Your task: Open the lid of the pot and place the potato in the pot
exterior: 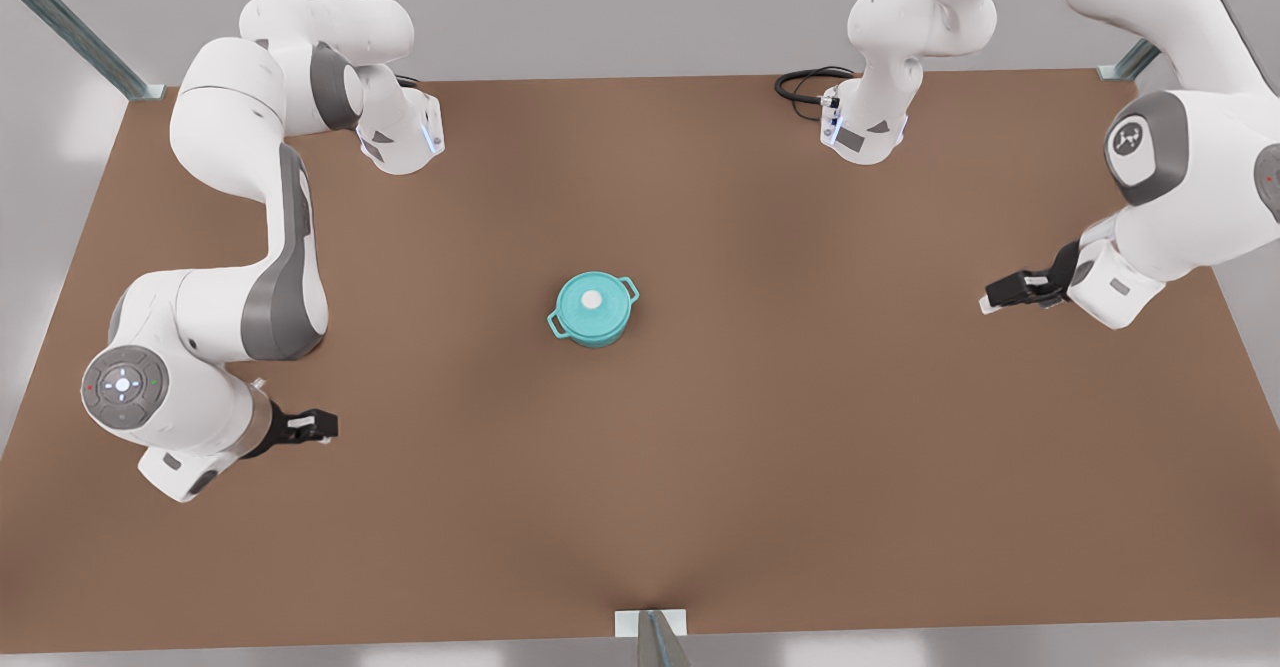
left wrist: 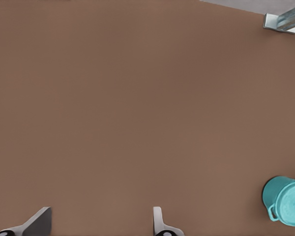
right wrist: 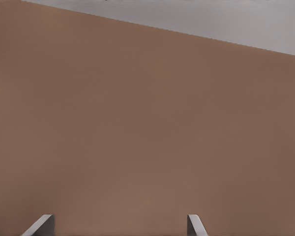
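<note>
Left jaws hang over the counter at the front view's right, on my left arm, pointing twd the middle. Its fingers stand apart w/ nothing between them, just bare brown surface below. The left wrist view catches the pot off to one side and farther out, plus a metal corner bracket at the counter's far edge.

Right jaws hang at the front view's left, on my right arm, low over the counter and also aimed inward. Fingers apart too, gripping nothing; ahead there's plain counter, then grey wall past the edge.

The pot sits upright approx at the counter's ctr, well apart from both jaws, roughly between them. The pot lid is on, flat on the rim, white knob up. One loop handle points twd the back-right in the front view, the other twd front-left.

A black cable loops by the left arm's base at the back edge.
</note>
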